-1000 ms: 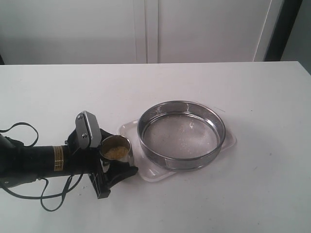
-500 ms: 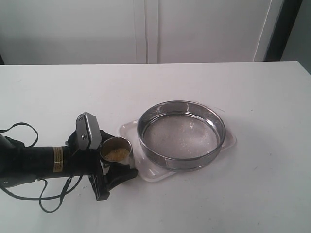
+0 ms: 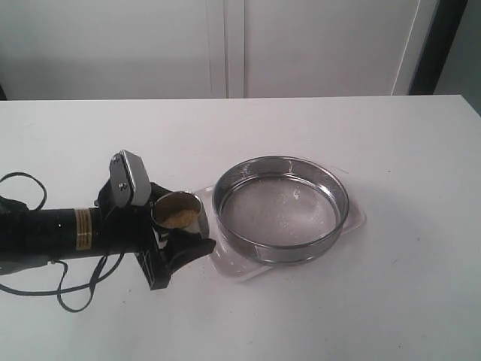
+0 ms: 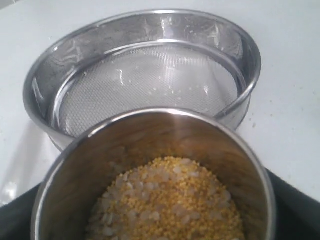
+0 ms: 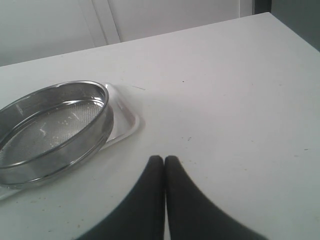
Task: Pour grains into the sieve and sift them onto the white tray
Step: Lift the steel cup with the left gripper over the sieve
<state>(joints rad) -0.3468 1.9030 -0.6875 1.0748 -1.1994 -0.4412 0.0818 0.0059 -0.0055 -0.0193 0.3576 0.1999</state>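
My left gripper (image 3: 174,233) is shut on a small steel cup (image 3: 177,211), held lifted just left of the sieve. Yellow grains (image 3: 178,218) mixed with pale kernels fill the cup's bottom (image 4: 170,200). The wide steel sieve (image 3: 280,208) rests on the white tray (image 3: 355,218), its mesh bearing only a few specks (image 4: 150,80). The cup's rim (image 4: 150,112) sits close before the sieve's wall in the left wrist view. My right gripper (image 5: 164,159) is shut and empty, hovering over bare table to the side of the sieve (image 5: 50,127) and tray (image 5: 127,120); it is outside the exterior view.
A white table (image 3: 391,301) carries everything. White cabinet doors (image 3: 225,45) stand behind its far edge. A black cable (image 3: 83,301) loops under the left arm near the table's front left.
The left gripper has lifted the cup upward. The sieve and tray have not moved.
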